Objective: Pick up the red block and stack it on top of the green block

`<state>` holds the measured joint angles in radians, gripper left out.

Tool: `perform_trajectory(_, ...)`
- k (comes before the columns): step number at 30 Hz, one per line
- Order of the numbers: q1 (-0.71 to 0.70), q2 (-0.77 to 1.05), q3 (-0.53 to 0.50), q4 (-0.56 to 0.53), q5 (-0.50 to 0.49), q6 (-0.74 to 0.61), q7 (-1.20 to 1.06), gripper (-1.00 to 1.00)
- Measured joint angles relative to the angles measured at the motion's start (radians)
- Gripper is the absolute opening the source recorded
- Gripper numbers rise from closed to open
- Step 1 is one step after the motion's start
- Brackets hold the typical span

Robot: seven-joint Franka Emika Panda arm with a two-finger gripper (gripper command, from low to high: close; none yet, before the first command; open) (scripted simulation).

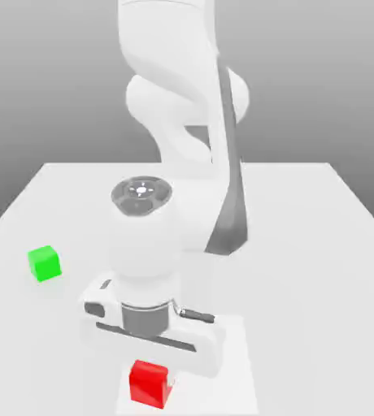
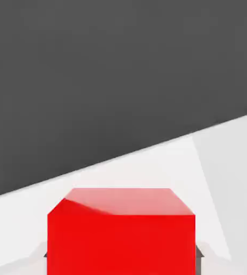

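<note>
The red block [image 1: 150, 382] sits on the white table near its front edge, directly under my hand. My gripper [image 1: 152, 367] has come straight down over it, with the jaws shut against two opposite sides of the cube. In the hand view the red block [image 2: 120, 233] sits close up, and a grey fingertip [image 2: 200, 252] presses against its side. The green block [image 1: 44, 263] rests on the table well apart, towards the exterior view's left and farther back from the red one.
The white table [image 1: 320, 268] ends close in front of the red block. The arm's base and links [image 1: 182, 106] rise at the back middle. In the hand view the table edge [image 2: 147, 153] runs diagonally, with dark floor beyond it.
</note>
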<state>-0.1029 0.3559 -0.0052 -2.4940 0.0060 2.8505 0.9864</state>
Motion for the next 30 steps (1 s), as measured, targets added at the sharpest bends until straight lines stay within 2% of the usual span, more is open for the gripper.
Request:
perform_trajectory(5,-0.001,-0.154,-0.003,-0.025,-0.003,-0.129,0.005,-1.00)
perform_trajectory(9,-0.064,-0.242,-0.100,-0.088,-0.040,-0.153,0.154,-1.00)
perform_trajectory(12,-0.160,-0.303,-0.178,-0.140,-0.079,-0.159,0.289,-1.00)
perform_trajectory(23,-0.507,-0.523,-0.327,-0.334,-0.199,-0.179,0.775,-1.00)
perform_trajectory(27,-0.638,-0.595,-0.375,-0.404,-0.215,-0.180,0.930,-1.00)
perform_trajectory(30,-0.637,-0.535,-0.401,-0.415,-0.174,-0.110,0.931,-1.00)
